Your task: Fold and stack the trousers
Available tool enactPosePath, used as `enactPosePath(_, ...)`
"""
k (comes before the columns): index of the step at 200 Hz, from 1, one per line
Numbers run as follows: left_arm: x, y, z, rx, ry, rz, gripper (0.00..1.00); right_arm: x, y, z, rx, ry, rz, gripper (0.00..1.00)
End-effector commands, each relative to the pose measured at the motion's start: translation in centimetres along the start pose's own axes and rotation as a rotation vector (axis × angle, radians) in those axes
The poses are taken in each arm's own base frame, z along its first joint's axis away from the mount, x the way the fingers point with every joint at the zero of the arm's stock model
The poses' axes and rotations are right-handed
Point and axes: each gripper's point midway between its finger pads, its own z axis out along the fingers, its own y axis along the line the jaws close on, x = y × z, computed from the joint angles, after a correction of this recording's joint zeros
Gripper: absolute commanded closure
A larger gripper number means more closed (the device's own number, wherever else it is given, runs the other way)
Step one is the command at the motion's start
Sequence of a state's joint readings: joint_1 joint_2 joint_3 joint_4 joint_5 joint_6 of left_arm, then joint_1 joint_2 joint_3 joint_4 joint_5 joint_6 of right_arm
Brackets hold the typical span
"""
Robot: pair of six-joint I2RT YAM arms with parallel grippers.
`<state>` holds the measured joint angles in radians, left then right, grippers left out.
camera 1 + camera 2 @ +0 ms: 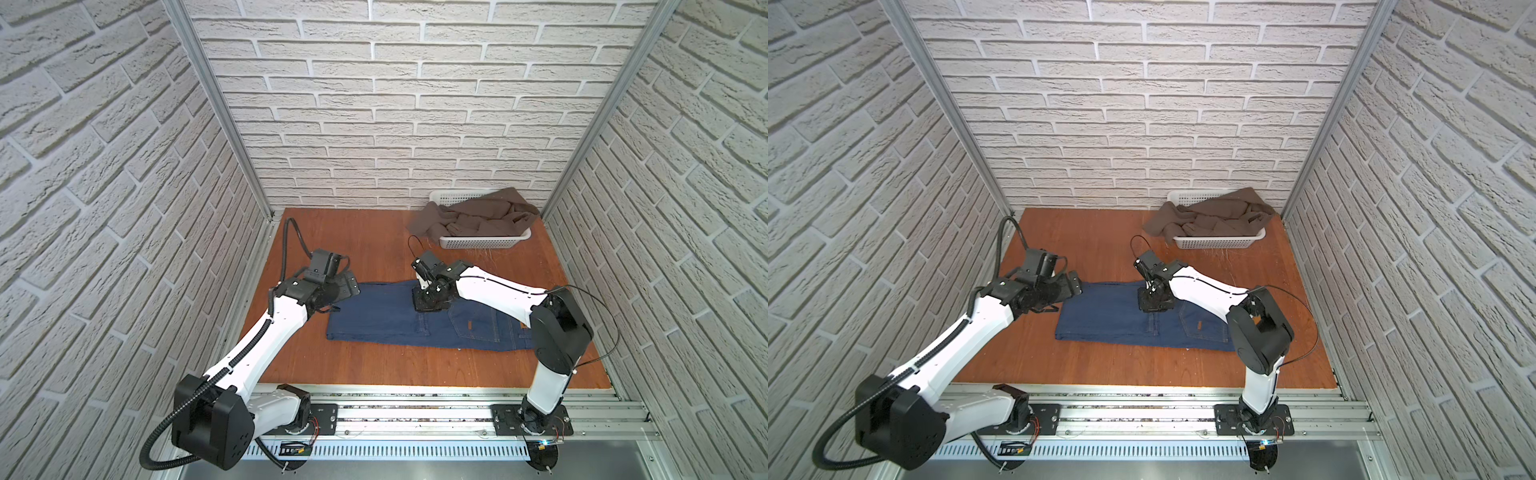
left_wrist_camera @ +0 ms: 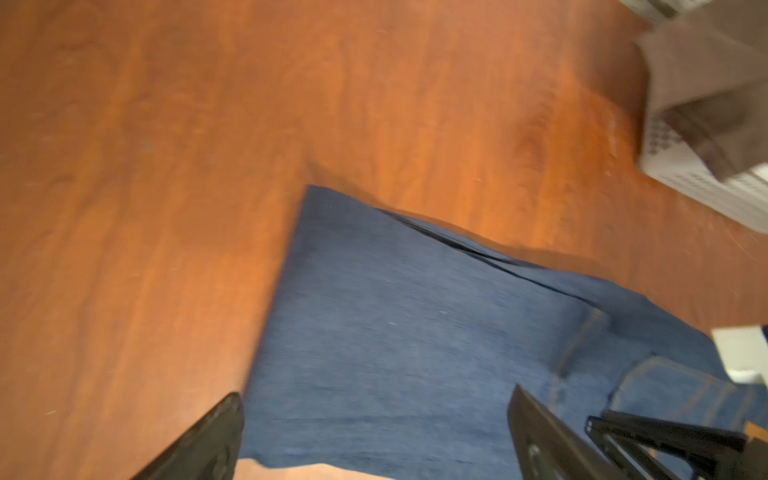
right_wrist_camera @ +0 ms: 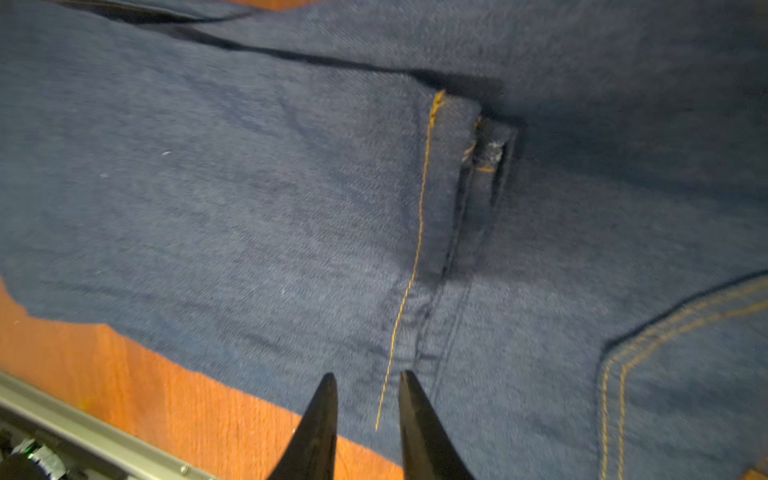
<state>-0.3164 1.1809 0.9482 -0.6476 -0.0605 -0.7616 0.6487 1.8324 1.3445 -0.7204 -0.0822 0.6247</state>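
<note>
The trousers [image 1: 374,320] [image 1: 1100,320] are dark blue jeans with orange stitching, lying folded flat across the middle of the wooden table. A back pocket [image 1: 478,324] faces up toward their right end. My left gripper [image 1: 348,286] [image 2: 376,395] stands wide open over the far left corner of the trousers [image 2: 395,332], nothing between its fingers. My right gripper [image 1: 428,305] [image 3: 368,375] points down at the middle of the trousers [image 3: 249,187] by a stitched seam. Its fingertips stand a narrow gap apart with no fabric pinched between them.
A white plastic basket [image 1: 482,242] [image 1: 1217,242] stands at the back right with a brown cloth [image 1: 478,216] heaped in it and spilling over its left rim. Bare wooden table [image 1: 374,365] lies in front of the trousers. Brick-pattern walls enclose three sides.
</note>
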Motion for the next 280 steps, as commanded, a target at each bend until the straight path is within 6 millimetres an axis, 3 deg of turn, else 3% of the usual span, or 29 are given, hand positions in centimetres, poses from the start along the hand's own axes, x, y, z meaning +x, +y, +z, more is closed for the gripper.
enactPosePath(1,0.6,2.1,0.4,0.005,0.045,0.020,0.02,-1.7,0.2,-0.6,0.017,-0.069,0.032,0.72)
enactPosePath(54,2.7,4.3,4.7,0.078,0.245,-0.040,0.02,-0.9,-1.6,0.2,0.098,-0.053,0.048,0.68)
enactPosePath(138,3.7,3.8,9.1,0.184,0.333,-0.120,0.08,0.0,-1.6,1.1,0.084,-0.012,0.042,0.70)
enactPosePath(216,4.3,3.9,10.0,0.245,0.387,-0.157,0.09,0.3,-1.6,1.8,0.075,0.008,0.045,0.72)
enactPosePath(280,4.4,2.7,8.6,0.331,0.399,-0.154,0.24,0.3,-1.5,1.9,0.067,0.012,0.049,0.73)
